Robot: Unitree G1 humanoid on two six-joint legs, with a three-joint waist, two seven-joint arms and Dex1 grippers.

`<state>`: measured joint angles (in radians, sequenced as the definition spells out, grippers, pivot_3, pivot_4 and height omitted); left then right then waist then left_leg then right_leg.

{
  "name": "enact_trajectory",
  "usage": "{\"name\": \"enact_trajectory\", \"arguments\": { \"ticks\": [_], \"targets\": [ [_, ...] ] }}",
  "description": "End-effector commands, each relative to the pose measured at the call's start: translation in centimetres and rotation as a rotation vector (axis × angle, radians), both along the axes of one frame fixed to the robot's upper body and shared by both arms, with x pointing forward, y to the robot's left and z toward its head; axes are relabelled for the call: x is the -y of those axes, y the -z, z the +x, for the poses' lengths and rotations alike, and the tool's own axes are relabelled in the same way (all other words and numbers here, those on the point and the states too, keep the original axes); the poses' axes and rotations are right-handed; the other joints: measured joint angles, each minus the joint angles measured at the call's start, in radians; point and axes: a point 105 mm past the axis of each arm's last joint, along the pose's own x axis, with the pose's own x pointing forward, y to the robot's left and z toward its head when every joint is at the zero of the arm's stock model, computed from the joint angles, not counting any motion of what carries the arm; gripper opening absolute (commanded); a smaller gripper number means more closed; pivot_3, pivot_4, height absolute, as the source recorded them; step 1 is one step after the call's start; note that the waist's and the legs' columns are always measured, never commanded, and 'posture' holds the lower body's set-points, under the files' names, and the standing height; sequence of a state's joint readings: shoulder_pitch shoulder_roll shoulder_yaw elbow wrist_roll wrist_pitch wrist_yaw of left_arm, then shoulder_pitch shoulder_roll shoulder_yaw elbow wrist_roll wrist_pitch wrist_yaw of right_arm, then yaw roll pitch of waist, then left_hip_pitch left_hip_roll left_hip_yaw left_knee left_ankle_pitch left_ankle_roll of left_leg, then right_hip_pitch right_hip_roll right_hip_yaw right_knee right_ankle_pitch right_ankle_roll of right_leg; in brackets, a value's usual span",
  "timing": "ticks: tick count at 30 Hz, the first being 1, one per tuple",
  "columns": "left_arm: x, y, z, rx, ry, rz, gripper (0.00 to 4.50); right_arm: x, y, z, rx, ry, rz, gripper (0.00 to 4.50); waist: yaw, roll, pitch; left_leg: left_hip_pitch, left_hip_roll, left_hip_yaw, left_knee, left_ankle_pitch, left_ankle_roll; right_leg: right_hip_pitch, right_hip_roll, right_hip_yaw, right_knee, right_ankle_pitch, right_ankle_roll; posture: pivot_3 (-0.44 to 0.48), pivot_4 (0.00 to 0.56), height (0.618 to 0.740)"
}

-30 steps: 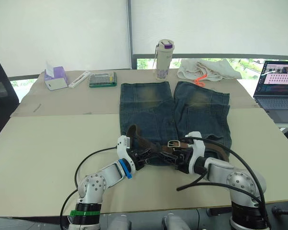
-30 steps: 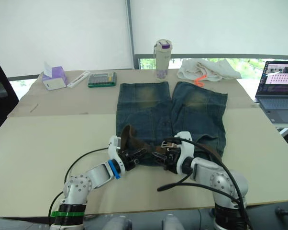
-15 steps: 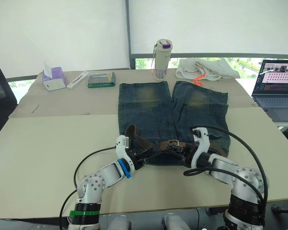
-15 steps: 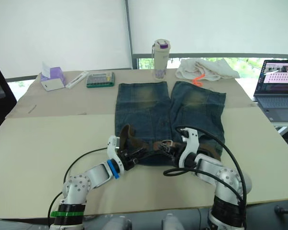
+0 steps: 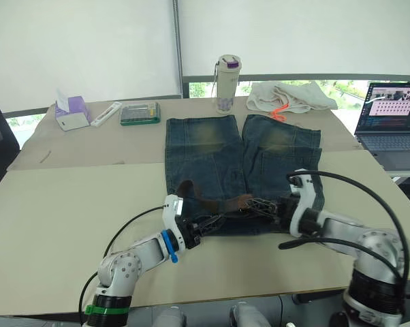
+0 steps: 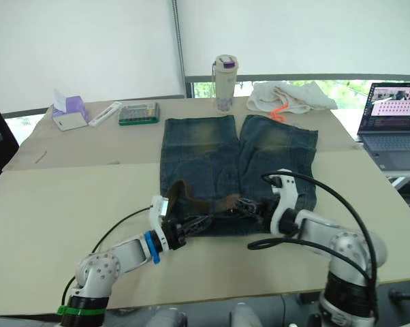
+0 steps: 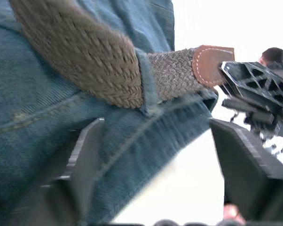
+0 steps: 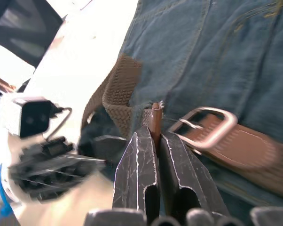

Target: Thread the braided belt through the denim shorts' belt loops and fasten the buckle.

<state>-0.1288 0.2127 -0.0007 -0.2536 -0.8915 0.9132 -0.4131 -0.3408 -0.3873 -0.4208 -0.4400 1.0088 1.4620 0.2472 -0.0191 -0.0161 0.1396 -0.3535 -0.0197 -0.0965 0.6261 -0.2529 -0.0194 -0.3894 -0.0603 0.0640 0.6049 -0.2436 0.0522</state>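
Note:
The denim shorts (image 5: 212, 153) lie flat with the waistband toward me. The braided belt (image 5: 203, 199) runs along the waistband and passes under a belt loop (image 7: 146, 80). Its brown leather tip (image 7: 209, 63) pokes out past that loop. My right gripper (image 5: 261, 206) is shut on this tip (image 8: 155, 115), right beside the silver buckle (image 8: 205, 125). My left gripper (image 5: 208, 223) stands open at the waistband's front edge, fingers (image 7: 87, 155) wide apart below the belt and holding nothing.
At the table's far side stand a bottle (image 5: 226, 83), a white cloth (image 5: 287, 97), a green box (image 5: 139, 112) and a tissue box (image 5: 70, 112). A laptop (image 5: 392, 122) sits at the far right. Black cables trail from both wrists over the near table.
My left gripper has opened and let go of the belt. My right gripper has shut on the belt's leather tip and shifted right. The camera has also swung a little.

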Motion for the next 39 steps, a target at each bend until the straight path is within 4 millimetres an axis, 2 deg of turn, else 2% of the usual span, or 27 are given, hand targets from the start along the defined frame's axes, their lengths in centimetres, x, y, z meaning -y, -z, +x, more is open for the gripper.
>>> {"name": "enact_trajectory", "arguments": {
  "ticks": [1, 7, 11, 13, 15, 18, 21, 24, 28, 36, 39],
  "targets": [
    [-1.2, -0.2, -0.5, 0.073, 0.002, 0.056, 4.46, 1.2, -2.4, -0.2, 0.079, -0.021, 0.041, 0.0, 0.0, 0.0, 0.0, 0.0, 0.0, 0.0, 0.0, 0.0, 0.0, 0.0, 0.0, 0.0, 0.0, 0.0, 0.0, 0.0, 0.15, 0.74],
    [-3.0, -0.7, -1.7, 0.168, 0.054, 0.093, 4.46, 2.6, -5.8, -1.5, 0.136, -0.123, 0.19, 0.0, 0.003, 0.001, 0.002, -0.001, 0.001, 0.001, 0.0, 0.0, 0.0, 0.0, 0.0, 0.0, -0.001, 0.0, 0.0, 0.0, 0.15, 0.74],
    [-4.1, -0.3, -1.7, 0.207, 0.077, 0.15, 4.46, 2.9, -9.1, -3.5, 0.193, -0.267, 0.427, 0.0, 0.008, 0.001, 0.003, -0.001, 0.001, 0.0, 0.0, 0.0, 0.0, 0.001, 0.0, 0.0, -0.003, 0.0, 0.0, 0.0, 0.15, 0.74],
    [-4.5, 0.0, -1.4, 0.219, 0.074, 0.181, 4.46, 3.1, -9.8, -3.9, 0.193, -0.282, 0.5, 0.0, 0.009, 0.001, 0.003, -0.002, 0.001, 0.0, 0.0, 0.0, 0.001, 0.001, 0.0, 0.0, -0.004, 0.0, 0.0, 0.0, 0.15, 0.74],
    [-4.7, 0.1, -1.1, 0.226, 0.069, 0.194, 4.46, 3.0, -9.3, -3.9, 0.159, -0.27, 0.485, 0.0, 0.007, 0.001, 0.003, -0.002, 0.001, 0.001, 0.0, -0.001, 0.001, 0.001, 0.0, 0.0, -0.004, 0.0, 0.0, 0.0, 0.15, 0.74],
    [-4.8, 0.2, -0.6, 0.249, 0.044, 0.204, 4.46, 2.9, -7.4, -3.5, 0.089, -0.214, 0.445, 0.0, 0.006, 0.0, 0.003, -0.003, 0.001, 0.001, 0.0, -0.001, 0.002, 0.001, 0.0, 0.001, -0.004, 0.0, 0.0, 0.0, 0.15, 0.74],
    [-4.3, -0.7, -0.9, 0.286, 0.061, 0.155, 4.46, 2.9, -5.3, -2.7, 0.026, -0.14, 0.385, 0.0, 0.005, 0.001, 0.003, -0.004, 0.002, 0.001, 0.0, -0.001, 0.002, 0.001, 0.0, 0.001, -0.004, 0.0, 0.0, 0.0, 0.15, 0.74],
    [-4.2, -1.4, -1.2, 0.305, 0.067, 0.118, 4.46, 2.5, -4.3, -2.4, 0.007, -0.11, 0.366, 0.0, 0.006, 0.001, 0.003, -0.003, 0.002, 0.001, 0.0, -0.001, 0.002, 0.001, 0.0, 0.001, -0.004, 0.0, 0.001, 0.0, 0.15, 0.74],
    [-5.1, -1.3, -1.0, 0.358, 0.041, 0.194, 4.46, 2.0, -3.9, -1.9, 0.0, -0.077, 0.393, 0.0, 0.005, 0.001, 0.003, -0.003, 0.002, 0.001, 0.0, -0.001, 0.002, 0.001, 0.0, 0.001, -0.004, 0.0, 0.001, 0.0, 0.15, 0.74],
    [-6.3, -5.4, -0.3, 0.559, -0.029, 0.192, 4.46, 1.8, -3.5, -1.4, -0.009, -0.048, 0.407, 0.0, 0.007, 0.001, 0.003, -0.003, 0.002, 0.001, 0.0, -0.001, 0.002, 0.001, 0.0, 0.001, -0.004, 0.0, 0.001, 0.0, 0.15, 0.74],
    [-5.3, -6.7, -0.9, 0.6, 0.038, 0.158, 4.46, 1.6, -3.3, -0.9, -0.007, -0.028, 0.411, 0.0, 0.006, 0.001, 0.003, -0.003, 0.002, 0.001, 0.0, -0.001, 0.002, 0.001, 0.0, 0.001, -0.004, 0.0, 0.001, 0.0, 0.15, 0.74]
  ]
}}
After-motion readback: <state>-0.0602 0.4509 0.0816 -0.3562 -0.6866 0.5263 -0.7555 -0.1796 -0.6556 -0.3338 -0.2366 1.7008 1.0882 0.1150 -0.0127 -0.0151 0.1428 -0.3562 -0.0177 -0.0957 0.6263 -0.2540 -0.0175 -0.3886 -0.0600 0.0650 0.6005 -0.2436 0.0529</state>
